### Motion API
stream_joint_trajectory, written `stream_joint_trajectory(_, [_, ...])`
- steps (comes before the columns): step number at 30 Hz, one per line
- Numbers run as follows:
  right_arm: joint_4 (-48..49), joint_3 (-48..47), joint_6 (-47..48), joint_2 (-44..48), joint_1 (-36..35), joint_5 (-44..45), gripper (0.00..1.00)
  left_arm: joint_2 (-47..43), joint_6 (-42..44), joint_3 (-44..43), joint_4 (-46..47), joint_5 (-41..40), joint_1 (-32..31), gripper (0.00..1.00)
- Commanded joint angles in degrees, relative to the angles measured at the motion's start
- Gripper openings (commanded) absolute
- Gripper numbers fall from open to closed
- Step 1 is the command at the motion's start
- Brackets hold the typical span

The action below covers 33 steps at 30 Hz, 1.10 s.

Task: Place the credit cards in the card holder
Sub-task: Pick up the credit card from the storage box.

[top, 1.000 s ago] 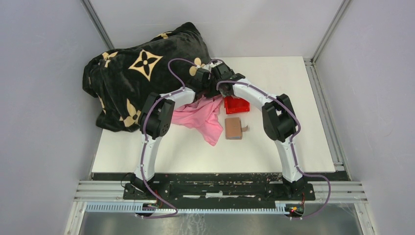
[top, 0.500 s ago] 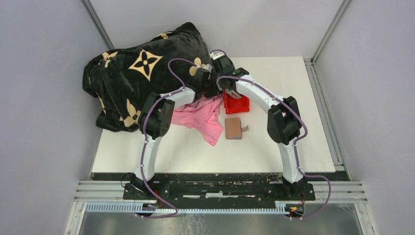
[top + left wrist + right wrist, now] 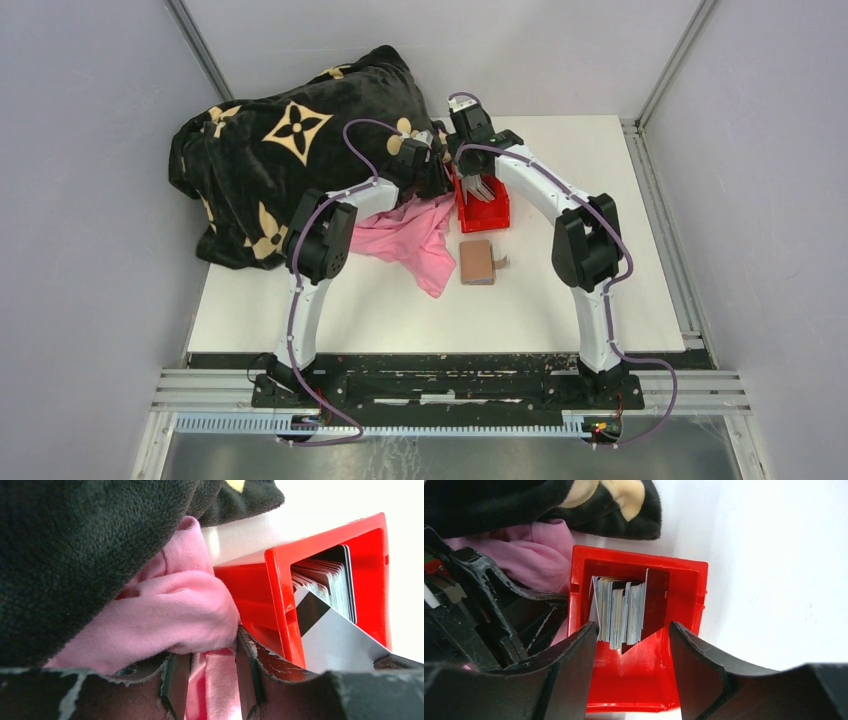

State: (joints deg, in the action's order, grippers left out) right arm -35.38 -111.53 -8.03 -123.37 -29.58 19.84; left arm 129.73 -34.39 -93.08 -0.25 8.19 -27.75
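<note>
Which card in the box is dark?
The dark rectangular card at the end of the upright row farthest from the pink cloth, in the red plastic bin; the other cards are pale grey and white.

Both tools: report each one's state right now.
Left tool: jaws partly apart with pink cloth between them; a grip cannot be told.
Right tool: open, empty, above the credit cards in the red bin.
</note>
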Motion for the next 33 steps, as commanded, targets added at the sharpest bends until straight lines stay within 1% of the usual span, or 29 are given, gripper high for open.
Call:
stream_joint_trajectory(1, [0.44, -0.53, -1.37, 0.47, -0.19, -1.41, 0.6, -0.18, -0.28, -1.63, 0.84, 0.25, 0.76, 0.45])
stream_joint_trajectory(5, [0.05, -0.84, -1.44, 0.03, -0.15, -3.05, 0.55, -0.27, -0.41, -1.09, 1.08, 0.25, 0.69, 0.45])
stream_joint_trajectory(17, [-1.42, -1.65, -2.46, -1.3, -0.24, -6.81, 0.29, -0.51, -0.5, -0.37, 1.78, 0.23, 0.77, 0.45])
stream_joint_trajectory(20, [-1.68, -1.98, -2.73, -1.84, -0.44, -7.49, 0.25, -0.7, -0.63, 0.25, 2.14, 0.3, 0.81, 0.45])
stream_joint_trajectory(26, [-2.06, -2.4, -3.49, -1.69, -0.66, -8.22, 0.03, -1.35, -0.89, 1.47, 2.79, 0.25, 0.89, 0.45])
stream_joint_trajectory(27, [-2.27, -2.77, -3.6, -1.63, -0.65, -8.23, 0.01, -1.53, -1.0, 1.6, 2.82, 0.14, 1.0, 0.45])
stream_joint_trajectory(33, [-2.73, -3.73, -3.66, 0.1, -0.76, -7.67, 0.01, -3.06, -1.9, 2.41, 2.49, -1.27, 0.95, 0.45])
